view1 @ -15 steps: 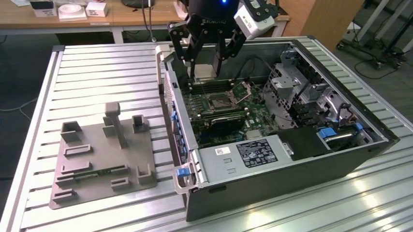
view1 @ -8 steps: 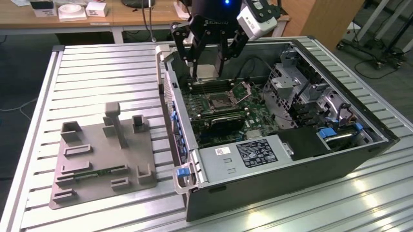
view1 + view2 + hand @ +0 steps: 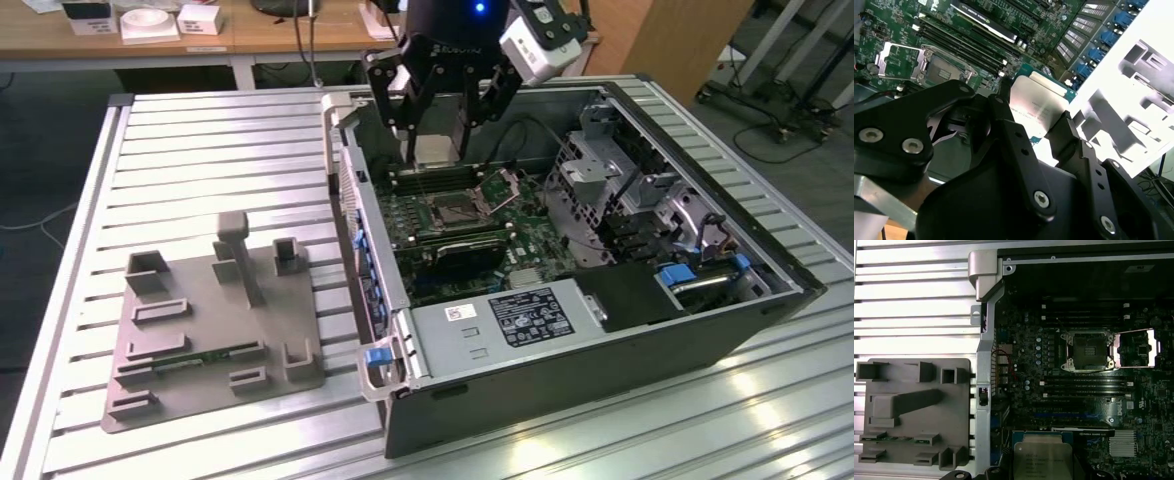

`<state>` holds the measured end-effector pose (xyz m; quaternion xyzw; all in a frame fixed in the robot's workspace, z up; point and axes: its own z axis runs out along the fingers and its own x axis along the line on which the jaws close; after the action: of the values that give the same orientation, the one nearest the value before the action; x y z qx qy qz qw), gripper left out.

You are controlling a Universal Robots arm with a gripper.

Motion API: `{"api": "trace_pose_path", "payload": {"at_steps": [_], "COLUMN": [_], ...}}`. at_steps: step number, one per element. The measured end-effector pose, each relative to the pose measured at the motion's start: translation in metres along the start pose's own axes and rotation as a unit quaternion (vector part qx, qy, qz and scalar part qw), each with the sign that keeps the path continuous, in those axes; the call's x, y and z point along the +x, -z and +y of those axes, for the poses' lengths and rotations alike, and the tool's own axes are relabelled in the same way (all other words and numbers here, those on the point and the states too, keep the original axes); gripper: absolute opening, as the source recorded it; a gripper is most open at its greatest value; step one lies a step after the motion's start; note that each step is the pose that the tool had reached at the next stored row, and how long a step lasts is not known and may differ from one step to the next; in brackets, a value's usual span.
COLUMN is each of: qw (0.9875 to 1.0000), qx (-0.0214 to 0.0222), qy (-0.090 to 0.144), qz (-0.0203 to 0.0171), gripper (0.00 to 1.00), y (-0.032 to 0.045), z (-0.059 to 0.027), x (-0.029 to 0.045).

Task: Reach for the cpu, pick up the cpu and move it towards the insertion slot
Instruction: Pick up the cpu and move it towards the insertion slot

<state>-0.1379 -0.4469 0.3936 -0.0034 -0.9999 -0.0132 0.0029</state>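
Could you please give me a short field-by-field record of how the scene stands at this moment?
gripper: above the open computer case, jaws closed on the cpu
cpu: held clear of the board, silver top visible in both wrist views
insertion slot: empty, hinged plate swung open
grey fixture tray: on the table beside the case, at the exterior view's left
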Motion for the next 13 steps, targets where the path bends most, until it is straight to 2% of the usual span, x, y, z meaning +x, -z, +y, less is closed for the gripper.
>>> {"api": "trace_pose_path", "payload": {"at_steps": [4, 8, 9, 13], "qw": [1.0, 1.0, 1.0, 1.0], "qx": [0.0, 0.0, 0.0, 0.0], "qy": [0.0, 0.0, 0.0, 0.0], "qz": [0.0, 0.0, 0.0, 0.0], "gripper": [0.54, 0.54, 0.54, 0.54], "y": [-0.0012, -0.0031, -0.0042, -0.0083], "z": [0.0002, 0.0008, 0.0013, 0.0048], "x": [-0.006, -0.0151, -0.0202, -0.0331]}}
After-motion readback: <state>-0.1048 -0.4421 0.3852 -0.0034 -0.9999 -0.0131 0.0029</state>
